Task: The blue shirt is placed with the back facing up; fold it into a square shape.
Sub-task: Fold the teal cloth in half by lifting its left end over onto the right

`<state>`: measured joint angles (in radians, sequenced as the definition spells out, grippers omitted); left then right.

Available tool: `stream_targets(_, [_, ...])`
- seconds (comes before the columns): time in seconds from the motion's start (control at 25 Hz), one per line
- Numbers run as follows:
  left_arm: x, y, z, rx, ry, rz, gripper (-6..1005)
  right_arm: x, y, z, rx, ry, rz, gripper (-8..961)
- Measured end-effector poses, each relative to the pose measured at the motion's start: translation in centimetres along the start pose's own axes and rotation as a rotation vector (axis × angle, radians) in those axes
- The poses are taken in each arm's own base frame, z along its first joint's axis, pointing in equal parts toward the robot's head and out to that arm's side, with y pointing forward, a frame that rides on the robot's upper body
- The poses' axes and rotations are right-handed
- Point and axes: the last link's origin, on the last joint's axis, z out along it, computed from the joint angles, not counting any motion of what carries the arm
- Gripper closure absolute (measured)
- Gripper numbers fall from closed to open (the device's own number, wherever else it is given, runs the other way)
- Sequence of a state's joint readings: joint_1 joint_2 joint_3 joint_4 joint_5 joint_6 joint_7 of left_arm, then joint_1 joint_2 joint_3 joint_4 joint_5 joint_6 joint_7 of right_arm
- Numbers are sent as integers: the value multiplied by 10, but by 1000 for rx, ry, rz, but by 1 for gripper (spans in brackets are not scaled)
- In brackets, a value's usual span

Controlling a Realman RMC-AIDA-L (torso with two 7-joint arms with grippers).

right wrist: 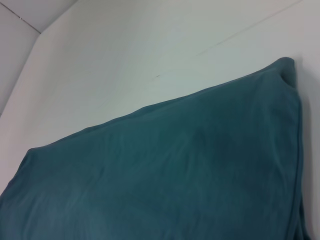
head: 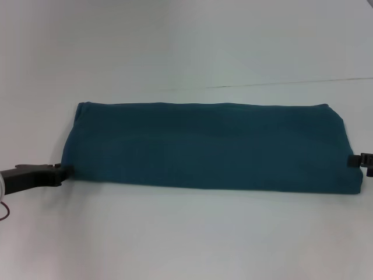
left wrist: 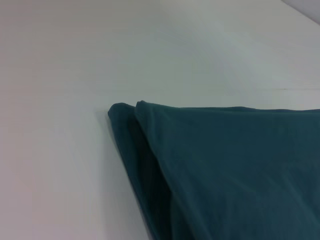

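Lying flat on the white table (head: 186,245), the blue shirt (head: 210,146) is folded into a long, low band whose long axis runs straight across the head view, from the robot's left to its right. Its far edge is nearly straight; its near edge sags slightly toward the right. The left end slants inward toward the far corner, and the right end is rounded at the far corner and squarer at the near one. The cloth sits about mid-depth on the table and spans almost the whole width of the view.

The left gripper (head: 63,171) comes in low from the left edge of the head view and meets the near-left corner of the shirt, its dark tip touching the cloth's edge. Whether it pinches the fabric or merely rests against it, I cannot tell, and how far its jaws stand apart is hidden.

The right gripper (head: 360,160) shows only as a small black part at the right edge, just above the shirt's right end near the near corner. Its opening cannot be told either.

The left wrist view shows a shirt corner (left wrist: 125,112) with two stacked layers of fabric, one edge just inside the other. The right wrist view shows a smooth broad face of the shirt with a seamed edge along one side.
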<state>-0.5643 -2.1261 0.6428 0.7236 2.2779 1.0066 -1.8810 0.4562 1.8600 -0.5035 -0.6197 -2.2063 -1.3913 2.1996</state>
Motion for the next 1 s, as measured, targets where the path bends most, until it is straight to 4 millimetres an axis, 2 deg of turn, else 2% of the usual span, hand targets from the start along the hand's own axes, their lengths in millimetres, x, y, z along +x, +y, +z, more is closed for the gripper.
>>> stream_targets(0.2, [1, 0, -1, -2, 2, 4, 894, 1, -2, 0, 9, -3, -1, 131])
stream_targets(0.48, [1, 0, -1, -5, 1, 5, 949, 4, -4, 3, 20, -4, 5, 144])
stream_targets(0.68, [1, 0, -1, -5, 1, 5, 988, 6, -3, 13, 39, 6, -3, 153])
stream_targets(1.0, [2, 1, -1, -6, 2, 6, 988, 9, -2, 21, 58, 20, -10, 168])
